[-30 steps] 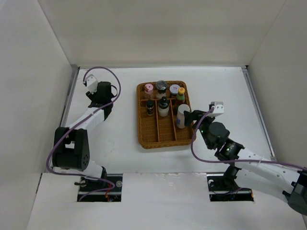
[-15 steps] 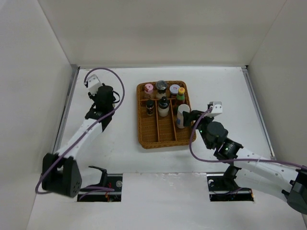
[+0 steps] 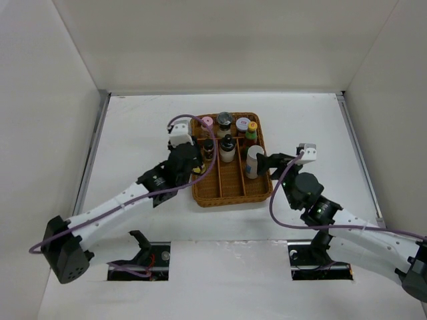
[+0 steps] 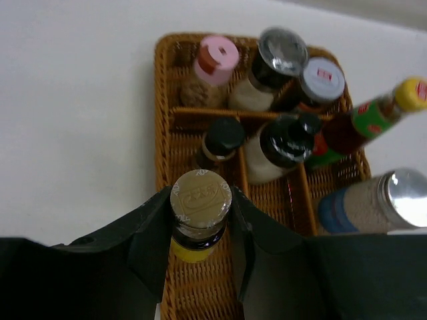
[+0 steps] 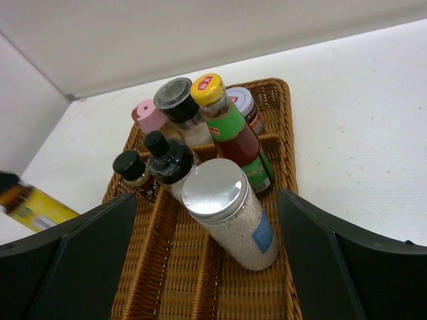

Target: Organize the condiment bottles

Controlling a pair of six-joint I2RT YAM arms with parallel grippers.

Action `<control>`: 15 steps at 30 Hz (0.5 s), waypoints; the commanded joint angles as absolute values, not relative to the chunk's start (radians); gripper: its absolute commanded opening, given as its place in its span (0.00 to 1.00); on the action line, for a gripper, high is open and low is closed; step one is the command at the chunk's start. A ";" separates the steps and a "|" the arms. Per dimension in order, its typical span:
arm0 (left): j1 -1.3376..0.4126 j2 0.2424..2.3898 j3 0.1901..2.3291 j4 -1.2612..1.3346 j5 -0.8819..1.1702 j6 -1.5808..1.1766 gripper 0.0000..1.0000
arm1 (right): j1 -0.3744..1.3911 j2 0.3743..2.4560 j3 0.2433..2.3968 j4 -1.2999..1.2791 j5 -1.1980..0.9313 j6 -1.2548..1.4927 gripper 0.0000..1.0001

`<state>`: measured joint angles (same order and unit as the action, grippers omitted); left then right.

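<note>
Bottle [image 4: 199, 212], yellow-labelled, in left fingers [image 4: 151, 241], over wicker tray [image 4: 160, 123]

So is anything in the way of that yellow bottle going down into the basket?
Nothing visible. The left gripper holds the yellow-labelled bottle over the near end of the wicker tray's left slot, where the floor looks bare. The small black-capped bottle stands further along that slot, apart from it.

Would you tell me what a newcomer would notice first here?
The brown wicker tray mid-table stands out, crowded with bottles at its far end. The left gripper holds a yellow-labelled bottle at the tray's left lane, while the open right gripper hovers near the silver-lidded jar in the right lane.
</note>
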<state>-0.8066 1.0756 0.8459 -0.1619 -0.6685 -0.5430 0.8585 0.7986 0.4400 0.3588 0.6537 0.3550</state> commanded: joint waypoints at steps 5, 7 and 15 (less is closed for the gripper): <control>-0.861 1.221 0.795 0.058 -0.657 -0.540 0.13 | 0.857 0.824 0.434 0.446 0.689 0.348 0.92; -0.866 1.252 0.778 0.096 -0.653 -0.531 0.13 | 0.857 0.839 0.433 0.454 0.684 0.348 0.92; -0.910 1.325 0.670 0.264 -0.670 -0.528 0.20 | 0.857 0.859 0.431 0.469 0.675 0.350 0.93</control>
<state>-0.8818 1.3155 0.7067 0.1352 -0.6769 -0.5209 0.8581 0.8494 0.4286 0.3950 0.6704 0.3542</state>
